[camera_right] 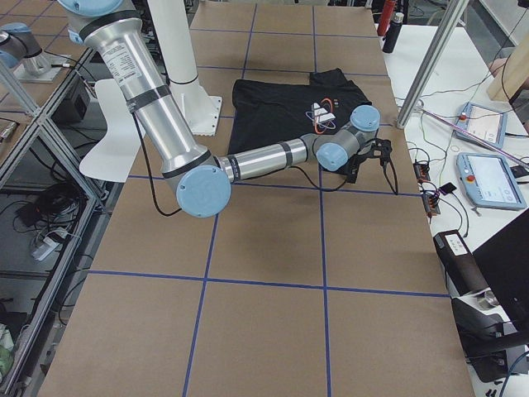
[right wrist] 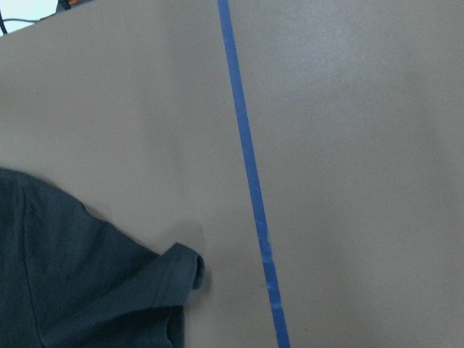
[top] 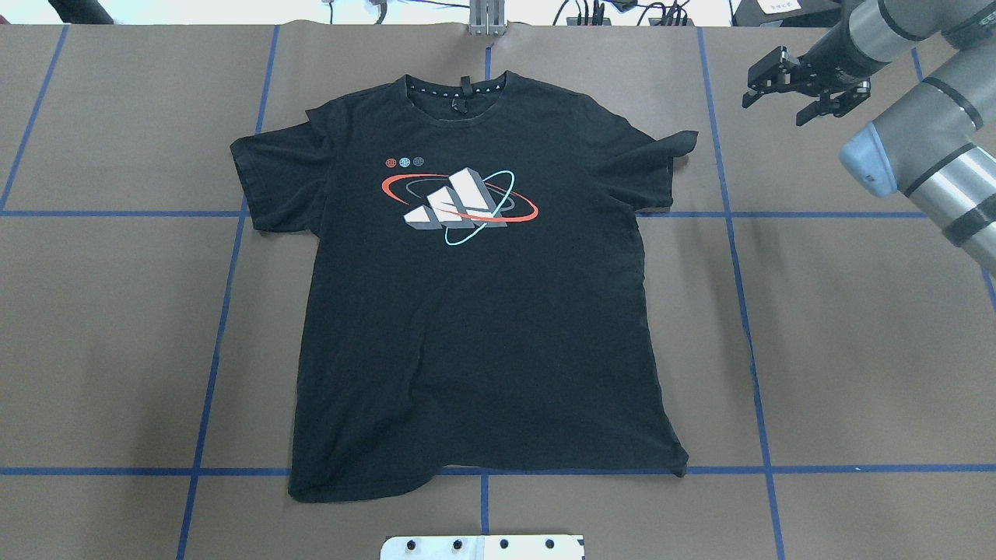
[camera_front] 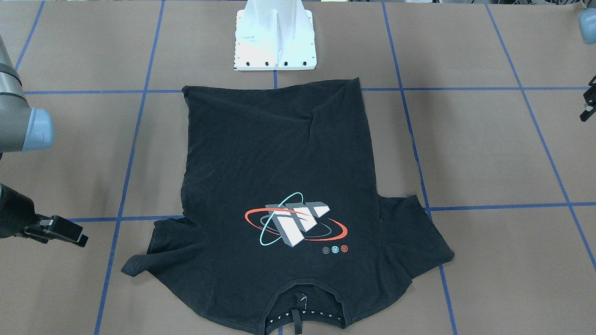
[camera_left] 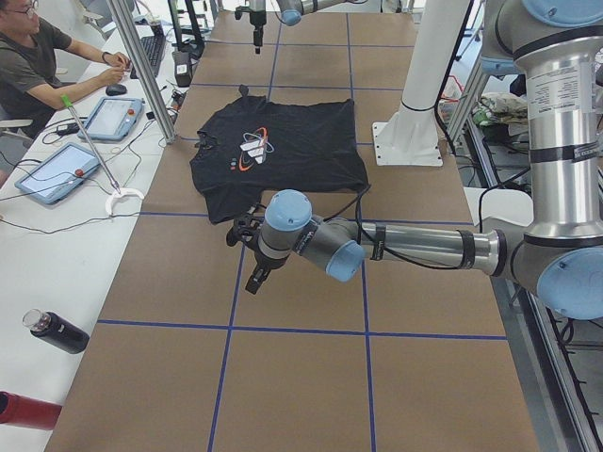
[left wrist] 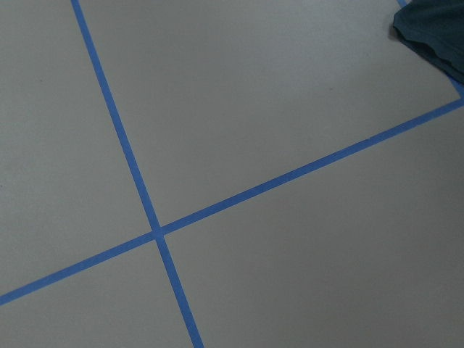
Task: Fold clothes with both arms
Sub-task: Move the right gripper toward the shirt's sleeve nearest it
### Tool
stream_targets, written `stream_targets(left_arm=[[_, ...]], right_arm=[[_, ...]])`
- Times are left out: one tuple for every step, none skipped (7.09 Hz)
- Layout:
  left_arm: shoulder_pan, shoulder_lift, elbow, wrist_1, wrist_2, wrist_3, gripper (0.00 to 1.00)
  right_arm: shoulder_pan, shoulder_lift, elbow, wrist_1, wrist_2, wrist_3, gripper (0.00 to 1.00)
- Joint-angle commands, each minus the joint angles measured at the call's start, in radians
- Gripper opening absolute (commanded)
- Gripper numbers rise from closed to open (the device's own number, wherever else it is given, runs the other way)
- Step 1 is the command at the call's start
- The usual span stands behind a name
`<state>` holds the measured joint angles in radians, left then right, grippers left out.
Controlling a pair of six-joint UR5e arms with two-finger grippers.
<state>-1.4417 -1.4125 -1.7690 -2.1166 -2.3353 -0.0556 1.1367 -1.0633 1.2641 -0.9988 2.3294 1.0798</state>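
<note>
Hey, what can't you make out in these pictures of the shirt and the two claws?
Left claw: cut off by the front view's right edge; seen open in the left view.
Collar print on the T-shirt: too small to read in any view.
T-shirt underside: hidden against the table.

Arms silver-grey metal w/ lt-blue joint caps, black cables; white bolted pedestal
</note>
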Motion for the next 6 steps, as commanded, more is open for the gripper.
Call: stream_targets(left_arm=[[0.0,0.001,-0.001,-0.017,0.001,-0.001,1.0],[0.0,0.003,-0.007,-0.019,-0.001,-0.003,1.0],[0.0,0.004,-0.007,-0.019,0.001,-0.003,1.0],[0.0,0.004,-0.007,-0.019,-0.001,-0.003,1.0],[0.0,0.004,-0.007,-0.019,-0.001,-0.004,1.0],[0.001,0.006,-0.007,-0.019,-0.002,-0.004,1.0]], right_arm=[[-0.041,0.032,-0.14,0.284,-0.071,0.298,0.97],[-0.107,0.042,-0.146,0.285,-0.181,0.34,0.97],[-0.123,0.061,-0.158,0.281,-0.214,0.341,0.93],[-0.135,0.063,-0.182,0.281,-0.219,0.336,0.92],[-0.138,0.1,-0.222,0.279,-0.22,0.333,0.9],[-0.149,0.103,-0.236,0.279,-0.24,0.33,0.84]])
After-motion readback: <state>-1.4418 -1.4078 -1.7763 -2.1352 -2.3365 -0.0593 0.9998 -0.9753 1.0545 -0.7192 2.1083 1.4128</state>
